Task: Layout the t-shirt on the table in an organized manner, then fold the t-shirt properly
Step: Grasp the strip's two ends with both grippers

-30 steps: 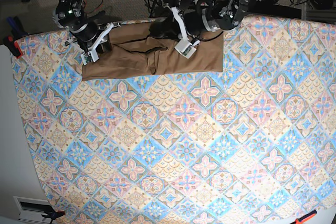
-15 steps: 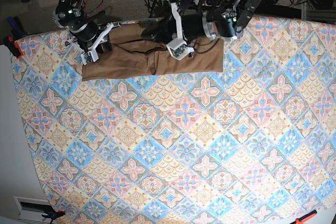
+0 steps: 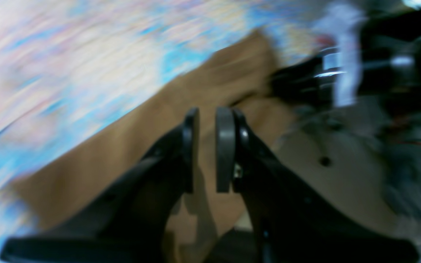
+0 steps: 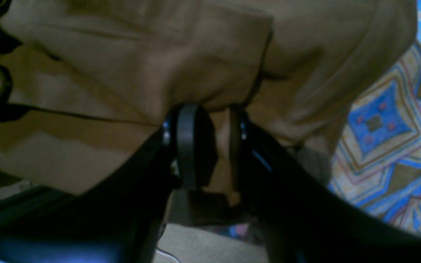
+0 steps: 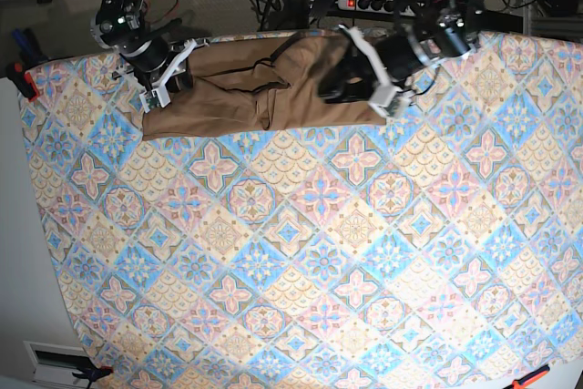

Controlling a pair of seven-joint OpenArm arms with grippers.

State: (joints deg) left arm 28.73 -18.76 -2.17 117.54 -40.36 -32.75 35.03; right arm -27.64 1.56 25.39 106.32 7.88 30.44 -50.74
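1. Currently, the t-shirt (image 5: pixel 264 88): tan, lying as a long band along the far edge of the table (image 5: pixel 319 252), creased and bunched near its middle, with one end at the right gripper and the other under the left arm. It is not yet spread flat.

2. Right gripper (image 4: pixel 210 146): jaws part open and holding nothing, with the cloth below the pads in the right wrist view. It stands at the shirt's end, just beside the bare patterned cover.

3. Left gripper (image 3: pixel 207 149): jaws narrow with a slim gap; nothing appears to be between them, though that view is badly blurred, so this is a fair guess only. It hangs above the shirt near the table's back edge; in the base view its arm lies over the shirt's other end.

4. Step in hand, as judged: laying the shirt out before any fold.

5. Handling notes: the right grip should take few layers, so the pull spreads the cloth rather than dragging the whole bundle. The left gripper needs a hem or corner of its own. Both ends should then be drawn apart evenly and toward the table's middle, as the shirt lies close to the edge and could slip off.
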